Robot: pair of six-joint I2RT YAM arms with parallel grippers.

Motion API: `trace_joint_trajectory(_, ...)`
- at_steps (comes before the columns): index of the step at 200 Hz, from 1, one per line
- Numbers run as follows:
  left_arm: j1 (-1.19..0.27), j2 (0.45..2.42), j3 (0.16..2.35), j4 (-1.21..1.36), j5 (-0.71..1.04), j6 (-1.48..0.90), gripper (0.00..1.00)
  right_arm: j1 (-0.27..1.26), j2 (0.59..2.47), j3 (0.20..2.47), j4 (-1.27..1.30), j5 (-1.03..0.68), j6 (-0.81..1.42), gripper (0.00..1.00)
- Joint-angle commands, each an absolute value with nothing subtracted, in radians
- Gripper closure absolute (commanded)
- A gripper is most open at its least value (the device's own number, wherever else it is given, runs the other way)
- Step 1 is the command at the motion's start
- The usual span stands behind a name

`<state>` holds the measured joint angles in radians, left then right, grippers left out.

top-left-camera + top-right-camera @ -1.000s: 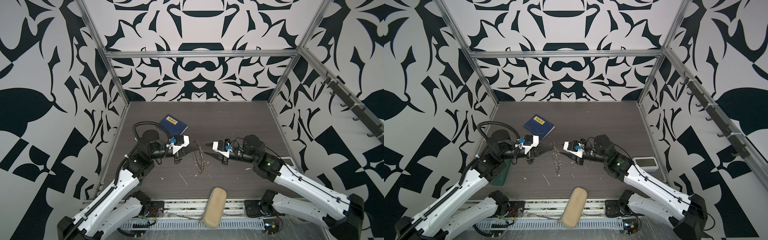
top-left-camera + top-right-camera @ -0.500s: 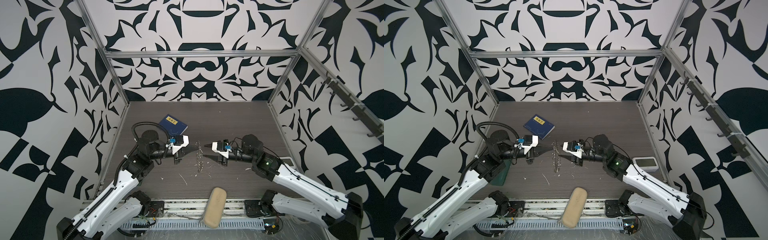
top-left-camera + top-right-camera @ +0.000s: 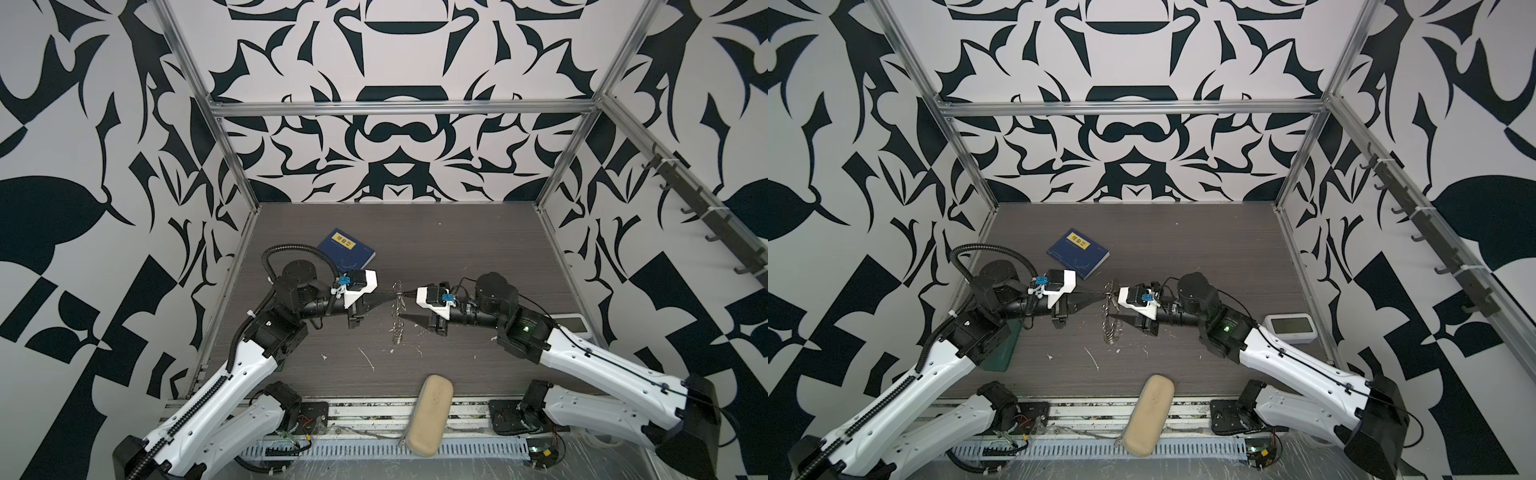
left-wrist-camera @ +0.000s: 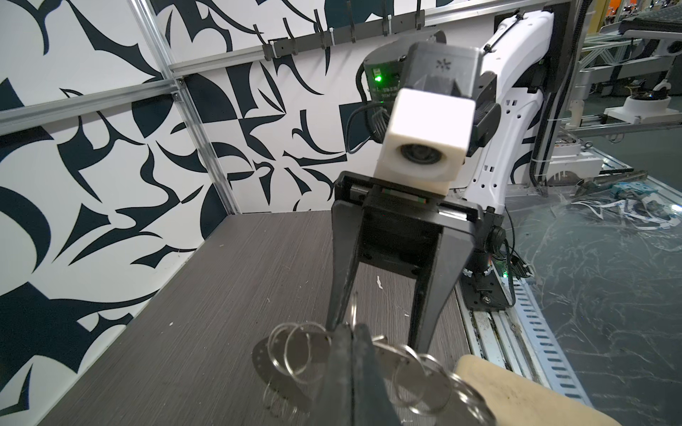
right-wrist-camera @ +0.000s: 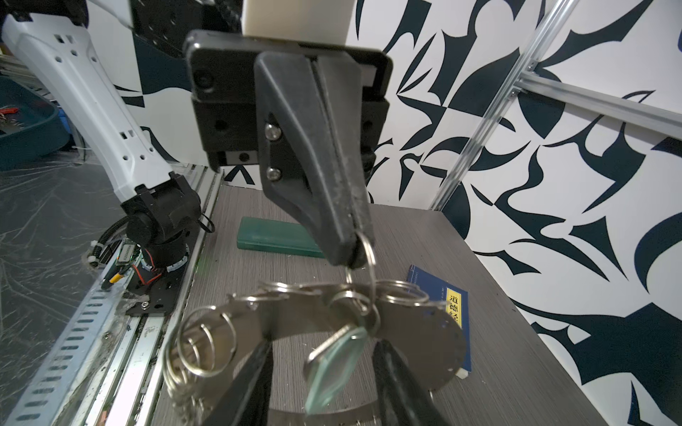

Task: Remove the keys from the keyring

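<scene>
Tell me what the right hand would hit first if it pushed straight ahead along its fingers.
Most likely the key with its mint tag, hanging between the open fingers of the right hand, with the keyring plate just behind. Depth there is unclear.

Bold black-and-white leaf shapes sprawl over the back wall [image 3: 395,62] and both side walls. Aluminium posts [image 3: 237,166] climb from the bench's far corners, with a crossbar [image 3: 399,109] linking them. The bench [image 3: 457,249] is dark grey wood grain, flecked white towards its front edge. A rail of black hooks [image 3: 706,208] runs along the wall on the right of both top views, and a slotted white duct [image 3: 353,449] lines the front. The light is soft and even.
</scene>
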<state>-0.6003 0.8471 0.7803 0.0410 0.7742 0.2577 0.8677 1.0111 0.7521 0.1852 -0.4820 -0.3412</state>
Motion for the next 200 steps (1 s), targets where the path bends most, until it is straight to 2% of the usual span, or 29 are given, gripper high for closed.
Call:
trace_joint_trajectory(1,-0.597,0.822,0.779,0.077,0.779,0.248,1.0,0.875,1.011,0.758,0.292,-0.447,-0.324,0.57)
trace_joint_trajectory(14,-0.597,0.817,0.775,0.077,0.776,0.247,1.0,0.876,1.014,0.762,0.284,-0.437,-0.333,0.65)
trace_joint_trajectory(39,-0.597,0.81,0.77,0.077,0.772,0.249,1.0,0.877,0.997,0.765,0.258,-0.412,-0.353,0.92)
trace_joint_trajectory(52,-0.597,0.808,0.769,0.077,0.769,0.25,1.0,0.878,0.98,0.766,0.239,-0.404,-0.363,1.0)
trace_joint_trajectory(104,-0.597,0.787,0.739,0.096,0.753,0.309,1.0,0.89,0.919,0.761,0.189,-0.35,-0.39,1.0)
trace_joint_trajectory(142,-0.597,0.761,0.681,0.124,0.742,0.548,1.0,0.94,0.9,0.746,0.183,-0.266,-0.465,1.0)
trace_joint_trajectory(200,-0.597,0.762,0.611,0.304,0.662,0.739,1.0,0.965,0.928,0.737,0.198,-0.146,-0.562,1.0)
